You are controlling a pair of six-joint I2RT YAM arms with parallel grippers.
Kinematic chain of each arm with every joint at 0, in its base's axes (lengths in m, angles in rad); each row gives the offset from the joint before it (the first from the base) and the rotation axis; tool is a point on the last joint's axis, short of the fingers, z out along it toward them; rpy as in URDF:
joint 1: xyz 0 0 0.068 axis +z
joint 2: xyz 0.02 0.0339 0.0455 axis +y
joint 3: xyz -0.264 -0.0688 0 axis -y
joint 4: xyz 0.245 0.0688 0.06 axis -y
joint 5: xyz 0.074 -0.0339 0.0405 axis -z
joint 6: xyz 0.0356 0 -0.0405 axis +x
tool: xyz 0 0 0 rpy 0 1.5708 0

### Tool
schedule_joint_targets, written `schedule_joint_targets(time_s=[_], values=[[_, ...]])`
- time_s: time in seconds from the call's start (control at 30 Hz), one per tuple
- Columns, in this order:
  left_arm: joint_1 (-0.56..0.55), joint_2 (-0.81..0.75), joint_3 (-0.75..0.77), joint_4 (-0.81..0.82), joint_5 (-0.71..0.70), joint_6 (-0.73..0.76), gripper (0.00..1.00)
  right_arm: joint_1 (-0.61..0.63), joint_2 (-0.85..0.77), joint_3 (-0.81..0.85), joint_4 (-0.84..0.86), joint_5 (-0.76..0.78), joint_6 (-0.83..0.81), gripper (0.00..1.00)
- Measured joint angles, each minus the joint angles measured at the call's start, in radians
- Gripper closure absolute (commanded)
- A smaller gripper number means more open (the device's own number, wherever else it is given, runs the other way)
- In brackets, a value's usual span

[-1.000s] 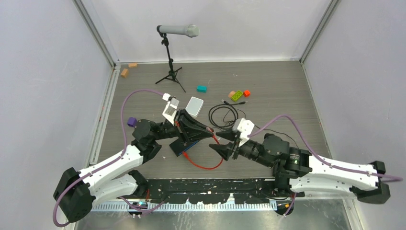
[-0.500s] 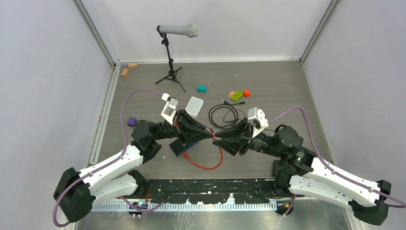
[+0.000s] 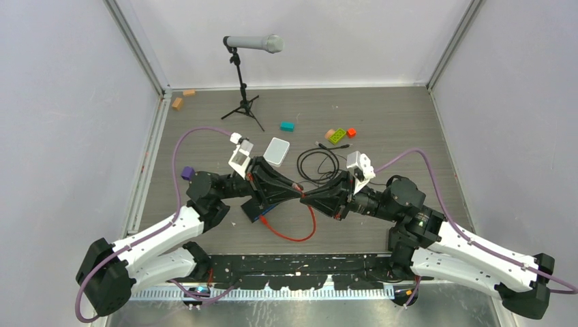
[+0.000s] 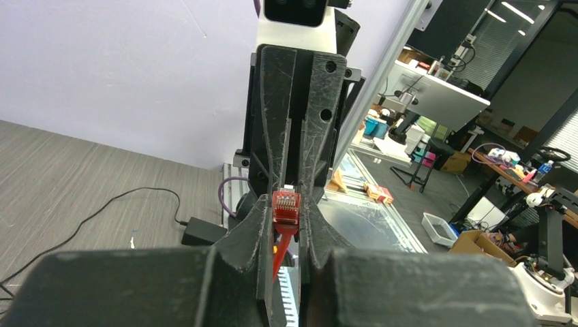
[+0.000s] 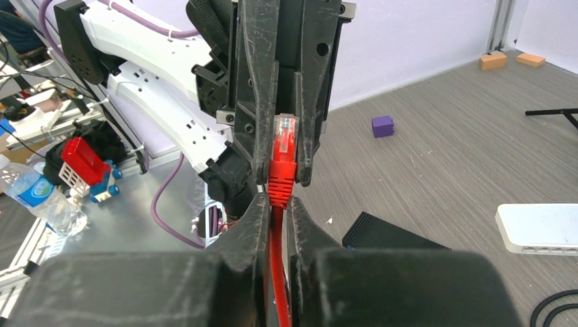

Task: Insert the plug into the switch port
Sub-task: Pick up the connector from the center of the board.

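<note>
Plug (image 5: pixel 284 136) pinched between left claw (image 4: pixel 286 206) and right claw (image 5: pixel 277 204).

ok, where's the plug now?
The plug is mid-table in the top view, pinched between the left gripper and right gripper tips, right of the black box.

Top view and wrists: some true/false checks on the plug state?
The plug is seated in the black switch box. False: it is held in the air, clear of it.
The left gripper is shut on the plug. True.
The right gripper hangs wide open, away from the plug. False: its fingers pinch the plug's red boot.
The white box lies on the table. True.
</note>
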Motion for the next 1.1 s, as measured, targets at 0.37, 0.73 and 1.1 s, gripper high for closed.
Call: schedule_joint_targets(time_s=[0.37, 0.73, 1.1], values=[[-0.001, -0.042, 0.003, -0.166, -0.122, 0.082, 0.25, 0.002, -0.006, 0.001, -0.057, 0.102, -0.023, 1.00], [0.122, 0.142, 0.233, -0.814, -0.608, 0.322, 0.03, 0.001, -0.032, 0.002, -0.344, 0.571, -0.041, 1.00], [0.126, 0.727, 0.473, -0.961, -0.880, 0.661, 0.00, 0.001, 0.006, -0.019, -0.431, 0.608, 0.004, 0.99]])
